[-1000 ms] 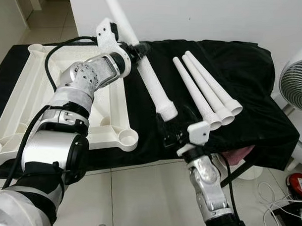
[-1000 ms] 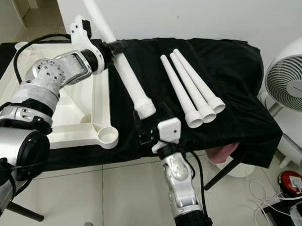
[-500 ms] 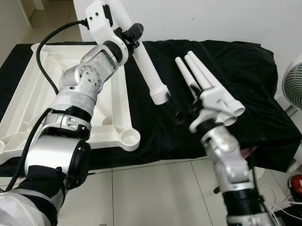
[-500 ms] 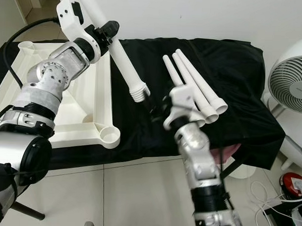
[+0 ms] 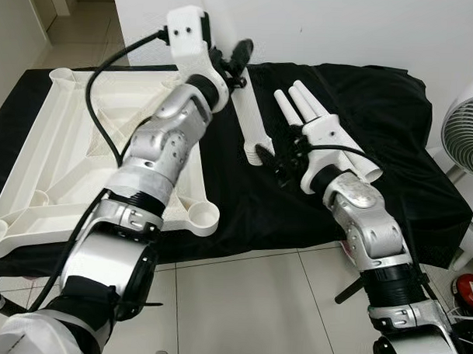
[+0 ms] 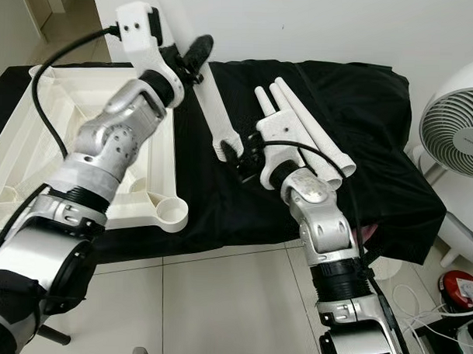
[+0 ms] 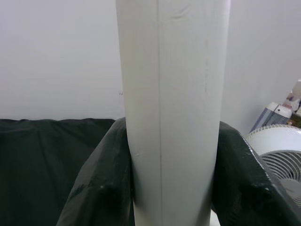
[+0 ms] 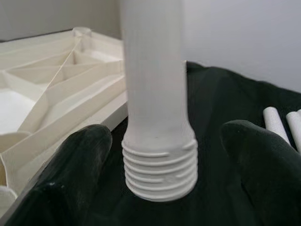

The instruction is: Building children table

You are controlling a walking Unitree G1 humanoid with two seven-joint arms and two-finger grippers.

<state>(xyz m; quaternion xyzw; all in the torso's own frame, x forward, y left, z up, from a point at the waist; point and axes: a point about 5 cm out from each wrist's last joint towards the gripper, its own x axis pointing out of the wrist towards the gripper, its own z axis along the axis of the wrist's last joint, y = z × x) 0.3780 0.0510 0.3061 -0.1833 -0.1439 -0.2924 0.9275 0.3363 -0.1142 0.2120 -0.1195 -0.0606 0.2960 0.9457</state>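
Leg (image 5: 249,115) sits clamped in the left end effector (image 7: 167,188) above the black tabletop (image 5: 394,128); the right wrist view reveals its threaded end between the right end effector's (image 8: 160,165) wide-spread fingers, untouched.

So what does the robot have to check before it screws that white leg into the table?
1. Left gripper clamped on the table leg: ok.
2. Right gripper open, fingers either side of the threaded end, not touching: ok.
3. Threads look clean and whole: ok.
4. Leg lined up over a corner socket of the upturned tabletop: not ok, it hangs above the black cloth.
5. Three spare legs lying out of the way: ok.
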